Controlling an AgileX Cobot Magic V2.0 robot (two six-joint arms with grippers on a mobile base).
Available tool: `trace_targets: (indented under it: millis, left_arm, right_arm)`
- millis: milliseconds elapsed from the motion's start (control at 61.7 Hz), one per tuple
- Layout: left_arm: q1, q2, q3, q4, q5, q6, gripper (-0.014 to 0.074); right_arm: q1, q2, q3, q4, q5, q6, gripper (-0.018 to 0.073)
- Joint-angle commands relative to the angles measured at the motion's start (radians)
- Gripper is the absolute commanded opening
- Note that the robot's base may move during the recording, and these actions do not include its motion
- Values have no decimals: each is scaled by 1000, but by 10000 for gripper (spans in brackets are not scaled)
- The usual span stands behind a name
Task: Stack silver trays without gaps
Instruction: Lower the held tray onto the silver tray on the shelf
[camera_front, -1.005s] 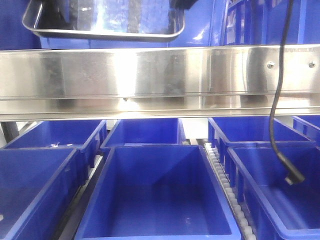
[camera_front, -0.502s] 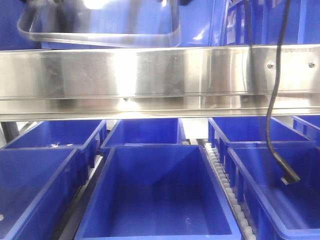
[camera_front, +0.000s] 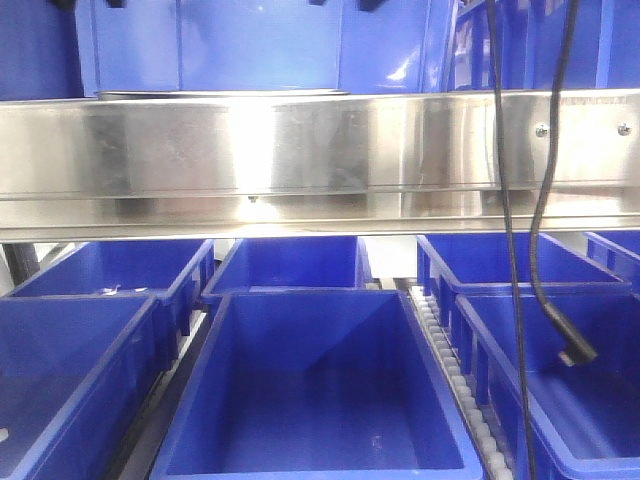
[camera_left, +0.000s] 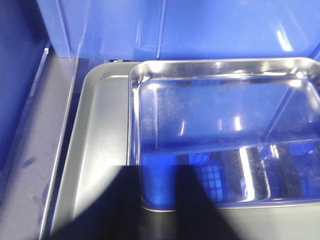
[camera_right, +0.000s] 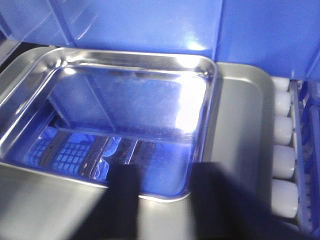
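In the left wrist view a shiny silver tray (camera_left: 220, 135) lies inside a wider, duller silver tray (camera_left: 95, 150), with a strip of the lower one bare on its left. The right wrist view has the same shiny tray (camera_right: 125, 110) and the lower tray (camera_right: 240, 125) bare on its right. My left gripper (camera_left: 159, 172) is open over the shiny tray's near left corner, one finger (camera_left: 131, 200) outside the wall and one inside. My right gripper (camera_right: 165, 170) is open over the near right corner. In the front view all but the shiny tray's rim is hidden behind the shelf rail.
The long steel shelf rail (camera_front: 320, 160) spans the front view, with several blue bins (camera_front: 310, 390) below it. Two black cables (camera_front: 510, 250) hang at the right. A blue bin wall (camera_left: 200, 30) stands right behind the trays. White rollers (camera_right: 282, 135) run along the right.
The shiny tray, held up above the rail a second ago, has come down until only its rim shows in the front view. A second black cable has swung into view at the right.
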Motion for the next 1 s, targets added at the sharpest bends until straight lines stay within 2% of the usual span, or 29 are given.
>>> trace_targets:
  millis: [0, 162, 292, 373, 438, 648, 729, 810, 988]
  left_arm:
    - [-6, -38, -7, -5, -32, 1, -6]
    - [-6, -91, -7, -5, -100, 4, 4]
    - [-6, -137, 5, -5, -129, 80, 4]
    - [-6, -182, 47, -5, -167, 80, 4]
    - [-6, -227, 105, -5, -258, 80, 4]
    - [-6, -429, 425, 38, -706, 80, 4]
    - [-6, -501, 549, 51, -825, 80, 4]
    - [-6, -561, 634, 53, -867, 80, 4]
    - [-6, -688, 715, 53, -833, 80, 4]
  right_arm:
    - [4, -29, -11, -4, -12, -6, -83]
    - [5, -63, -11, -9, -39, -6, -78]
    - [9, -92, -11, -37, -83, -6, -78]
    - [9, -103, -11, -40, -118, -6, -78]
    - [9, -105, -11, -42, -139, -6, -78]
    - [9, -105, -11, -44, -142, -6, -78]
    - [9, -105, -11, -44, -142, -6, -78]
    - [9, -105, -11, -44, -151, -6, -78]
    - [9, -105, -11, -44, -187, -6, -78]
